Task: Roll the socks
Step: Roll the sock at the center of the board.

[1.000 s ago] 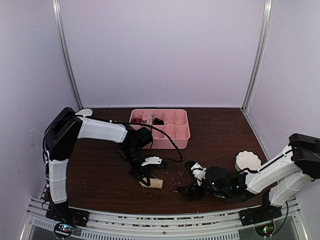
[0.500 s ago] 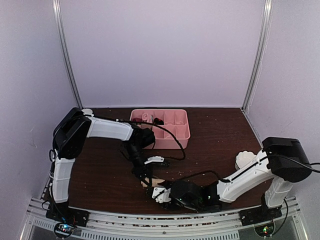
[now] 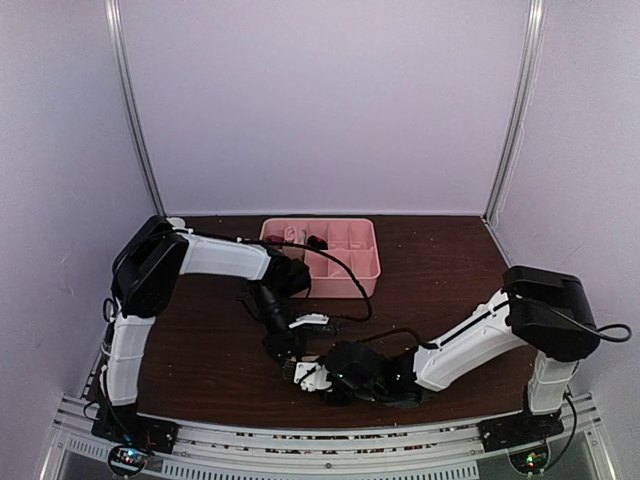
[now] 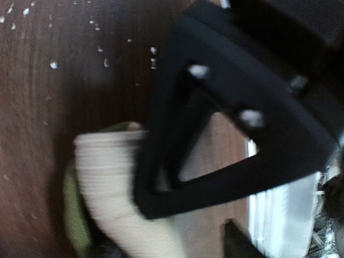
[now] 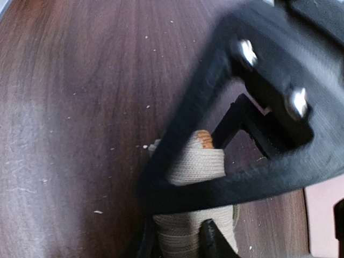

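A beige ribbed sock (image 5: 189,161), rolled into a stubby cylinder with an orange tip, lies near the table's front edge (image 3: 300,366). My right gripper (image 5: 181,223) has reached across to it, with a dark finger pressed against each side of the roll. My left gripper (image 4: 191,226) hovers over the same roll (image 4: 105,177) from the other side; its jaws stand apart with bare wood showing between them. An olive band (image 4: 75,215) shows at the sock's edge. In the top view both grippers, left (image 3: 290,357) and right (image 3: 316,378), meet at the roll. I cannot pick out the black sock.
A pink divided tray (image 3: 345,282) stands at the back centre, holding a few small things in its left compartments. Pale crumbs dot the dark wooden table (image 3: 200,340). The right arm (image 3: 460,340) lies low across the front right. A metal rail (image 3: 320,436) runs along the near edge.
The right arm has swept left along the table's front to the beige roll, and its jaws have narrowed onto it. The left gripper's jaws have spread apart over the roll.
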`<state>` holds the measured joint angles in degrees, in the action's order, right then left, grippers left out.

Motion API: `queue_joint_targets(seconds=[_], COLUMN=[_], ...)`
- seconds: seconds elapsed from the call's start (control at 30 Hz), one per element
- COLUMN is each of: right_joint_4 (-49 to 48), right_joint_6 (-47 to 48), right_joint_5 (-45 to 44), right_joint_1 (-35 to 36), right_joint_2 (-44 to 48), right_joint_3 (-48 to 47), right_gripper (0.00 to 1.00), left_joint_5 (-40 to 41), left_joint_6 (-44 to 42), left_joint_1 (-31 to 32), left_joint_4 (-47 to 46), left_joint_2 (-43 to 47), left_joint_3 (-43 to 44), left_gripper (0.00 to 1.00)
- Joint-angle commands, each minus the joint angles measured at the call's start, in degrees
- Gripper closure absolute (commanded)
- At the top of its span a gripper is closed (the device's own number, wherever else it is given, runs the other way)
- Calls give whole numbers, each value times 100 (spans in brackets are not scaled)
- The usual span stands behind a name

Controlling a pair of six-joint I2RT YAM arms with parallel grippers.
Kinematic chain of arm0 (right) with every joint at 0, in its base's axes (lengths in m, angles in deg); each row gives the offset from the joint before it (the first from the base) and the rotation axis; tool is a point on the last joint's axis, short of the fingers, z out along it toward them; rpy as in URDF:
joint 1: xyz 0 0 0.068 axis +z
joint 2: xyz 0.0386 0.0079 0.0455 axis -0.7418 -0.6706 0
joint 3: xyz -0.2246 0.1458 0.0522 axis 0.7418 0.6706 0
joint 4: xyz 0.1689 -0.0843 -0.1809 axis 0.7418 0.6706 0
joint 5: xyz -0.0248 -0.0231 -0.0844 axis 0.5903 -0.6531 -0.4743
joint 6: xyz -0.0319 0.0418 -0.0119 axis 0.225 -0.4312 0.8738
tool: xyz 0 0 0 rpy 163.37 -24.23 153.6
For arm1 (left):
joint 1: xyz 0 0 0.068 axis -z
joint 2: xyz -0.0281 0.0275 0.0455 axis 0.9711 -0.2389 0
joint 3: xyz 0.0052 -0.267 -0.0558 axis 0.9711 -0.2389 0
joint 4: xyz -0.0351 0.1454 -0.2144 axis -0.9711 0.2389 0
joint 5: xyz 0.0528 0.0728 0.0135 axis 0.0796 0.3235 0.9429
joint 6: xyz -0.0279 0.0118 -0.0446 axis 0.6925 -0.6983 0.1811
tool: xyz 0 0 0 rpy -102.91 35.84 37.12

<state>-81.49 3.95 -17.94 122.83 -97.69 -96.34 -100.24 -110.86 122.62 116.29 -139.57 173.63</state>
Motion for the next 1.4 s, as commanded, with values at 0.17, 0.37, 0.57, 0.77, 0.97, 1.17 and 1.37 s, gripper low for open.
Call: queue_joint_targets(seconds=[0.17,0.37,0.57,0.77,0.97,1.17,1.37], right_joint_4=[1195,1069,572,119,142,-460,199], right_joint_6=[-1233,-2118,-2668,-2551,-2585,-2510,-1604], right_joint_5=[1311,2110,2804,2779,2818,2179,1011], right_joint_1=[-513,-792,-1056,-1049,-1049,-961,-408], right_joint_2=[-664,-810,-699,-113,174,762,1170], right_joint_3=[61,277,459,723,767,1326,1129], right_gripper=[79,82,83,83,83,77,66], left_joint_5=[922,1115,1120,1116,1269,819,69], left_joint_6=[-31,38,-89,203,84,-27,-296], left_joint_1=[-48,-134,-135,-158,-170,-248,-241], left_joint_4=[-1682,-3026,-2973,-2608,-2504,-1864,-882], left_joint_2=[1220,2509,2518,1613,1463,1047,480], left_joint_3=[-1318,-2383,-2321,-1656,-1661,-1335,-823], left_gripper=[2,2,2,18,61,79,82])
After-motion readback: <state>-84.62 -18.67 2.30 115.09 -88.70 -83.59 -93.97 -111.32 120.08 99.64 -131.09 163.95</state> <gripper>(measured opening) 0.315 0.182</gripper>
